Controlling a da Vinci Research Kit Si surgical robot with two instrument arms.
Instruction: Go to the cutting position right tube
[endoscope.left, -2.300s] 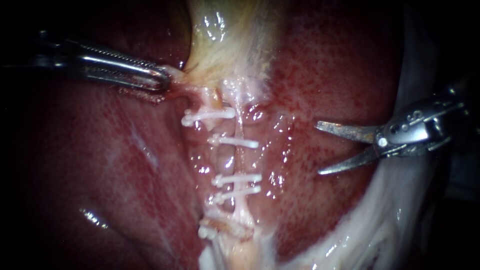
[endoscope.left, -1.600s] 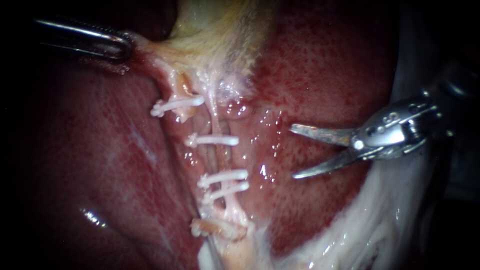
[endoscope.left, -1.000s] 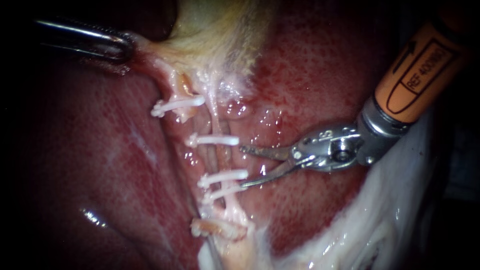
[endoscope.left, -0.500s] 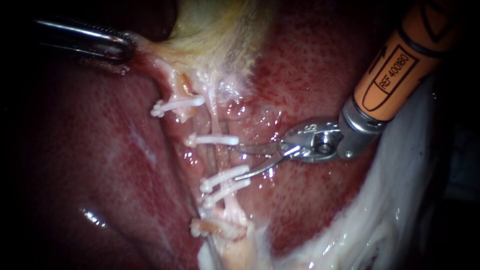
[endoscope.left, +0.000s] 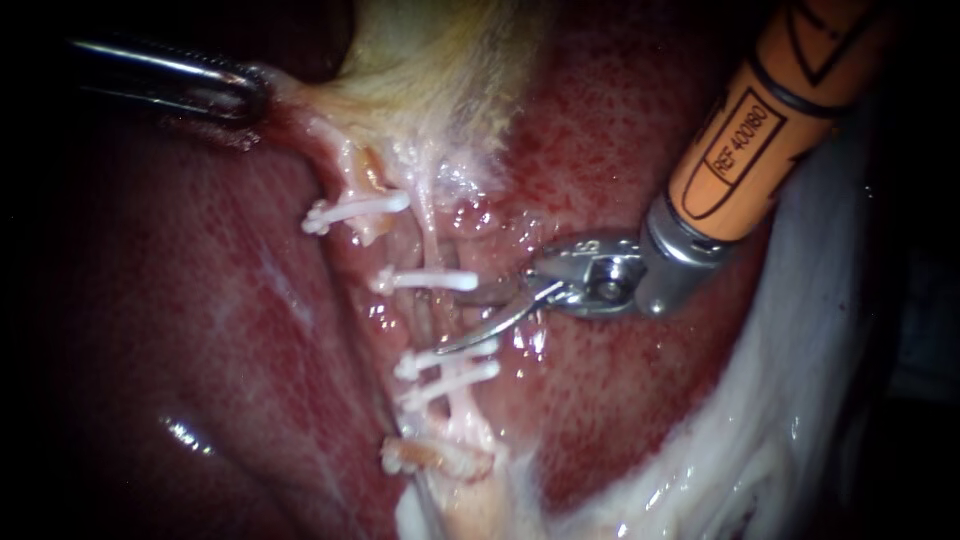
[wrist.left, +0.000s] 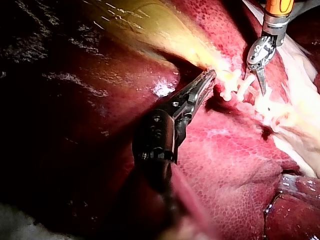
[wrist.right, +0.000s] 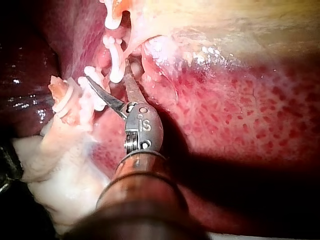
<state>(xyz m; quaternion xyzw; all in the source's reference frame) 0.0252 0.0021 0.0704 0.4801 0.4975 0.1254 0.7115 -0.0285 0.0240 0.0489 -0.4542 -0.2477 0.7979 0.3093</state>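
Note:
The right tube (endoscope.left: 437, 318) runs down the middle of the endoscope view, crossed by a white clip (endoscope.left: 430, 281) above and two clips (endoscope.left: 448, 366) below. My right instrument (endoscope.left: 458, 322), with thin scissor blades, comes in from the upper right. Its jaws are open and straddle the tube in the gap between those clips. In the right wrist view the blades (wrist.right: 112, 82) sit among the clips (wrist.right: 117, 60). My left instrument (endoscope.left: 235, 92) is at the upper left, shut on pale gallbladder (endoscope.left: 440, 70) tissue, holding it taut; it also shows in the left wrist view (wrist.left: 206, 81).
Red liver (endoscope.left: 200, 330) lies on both sides of the tubes. The left tube (endoscope.left: 352, 180) carries its own clip (endoscope.left: 355, 211), and a clipped stub (endoscope.left: 430, 457) lies lower down. White tissue (endoscope.left: 760, 440) borders the lower right. The orange shaft (endoscope.left: 760, 120) fills the upper right.
My right instrument has moved left across the liver, from well clear of the tube to having its open blades around it. My left instrument first pulled the tissue up-left, then held still.

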